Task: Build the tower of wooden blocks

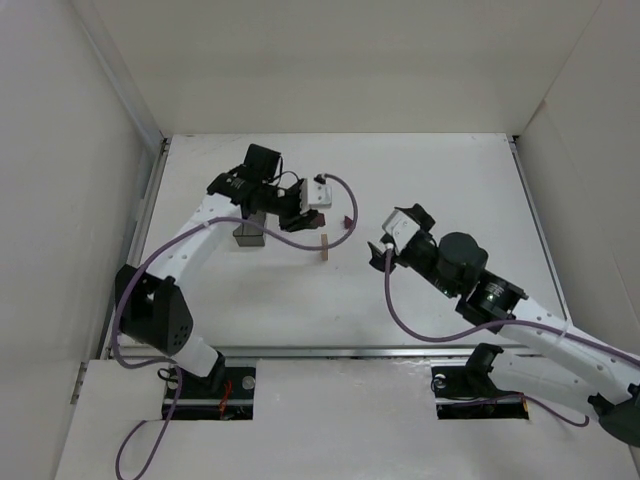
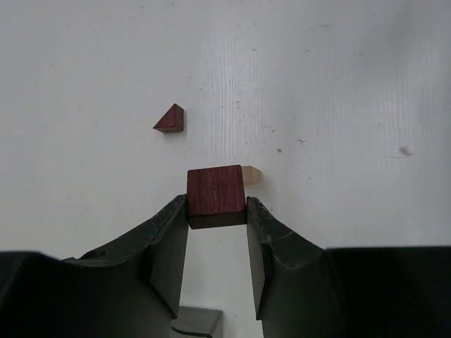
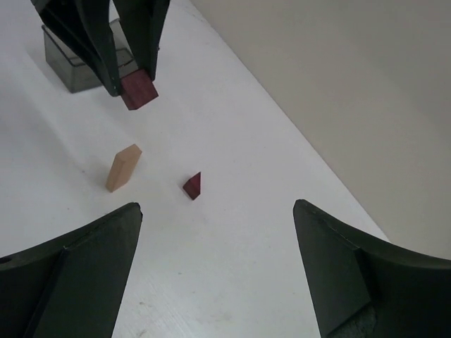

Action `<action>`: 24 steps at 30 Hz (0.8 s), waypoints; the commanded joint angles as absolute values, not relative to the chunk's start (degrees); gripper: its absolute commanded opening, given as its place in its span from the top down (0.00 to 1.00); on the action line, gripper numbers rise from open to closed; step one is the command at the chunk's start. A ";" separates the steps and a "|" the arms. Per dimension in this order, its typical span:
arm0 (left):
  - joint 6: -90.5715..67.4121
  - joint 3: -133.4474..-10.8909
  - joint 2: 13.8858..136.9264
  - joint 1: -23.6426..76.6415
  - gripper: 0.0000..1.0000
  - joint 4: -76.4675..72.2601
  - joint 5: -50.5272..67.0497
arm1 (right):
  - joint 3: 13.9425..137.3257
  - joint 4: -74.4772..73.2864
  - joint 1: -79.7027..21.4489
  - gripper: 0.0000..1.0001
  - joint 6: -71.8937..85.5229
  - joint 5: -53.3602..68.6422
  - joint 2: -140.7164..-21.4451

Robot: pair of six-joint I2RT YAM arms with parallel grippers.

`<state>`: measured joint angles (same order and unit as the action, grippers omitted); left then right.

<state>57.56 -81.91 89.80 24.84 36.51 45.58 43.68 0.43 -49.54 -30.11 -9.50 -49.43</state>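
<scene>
My left gripper (image 2: 217, 208) is shut on a dark reddish-brown cube (image 2: 216, 193) and holds it above the table, just over and beside the slim tan upright piece (image 2: 252, 174). In the right wrist view the cube (image 3: 139, 90) hangs above and behind the tan piece (image 3: 123, 167). A small reddish-brown wedge (image 3: 192, 186) lies on the table to its right, also in the left wrist view (image 2: 170, 120). My right gripper (image 3: 218, 267) is open and empty, short of both pieces. From above, the left gripper (image 1: 308, 220) is near the tan piece (image 1: 324, 247); the right gripper (image 1: 392, 236) is to its right.
A dark translucent rectangular bin (image 1: 248, 232) stands left of the tan piece, under the left arm, and shows in the right wrist view (image 3: 74, 63). White walls enclose the table (image 1: 450, 180) on the left, back and right.
</scene>
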 commanded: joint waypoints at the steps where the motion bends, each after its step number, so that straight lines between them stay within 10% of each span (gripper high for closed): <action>1: 65.48 -73.85 82.46 24.70 1.00 24.12 46.59 | 40.79 3.95 -49.83 0.06 -25.75 -8.26 -49.48; 15: 49.92 -57.66 77.26 24.78 1.00 -7.90 49.31 | 46.65 9.78 -40.09 0.00 6.55 -13.88 -55.53; 24: 46.93 -55.20 75.41 25.31 1.00 -13.62 47.46 | 73.65 -14.07 -34.72 0.07 20.74 10.01 -75.23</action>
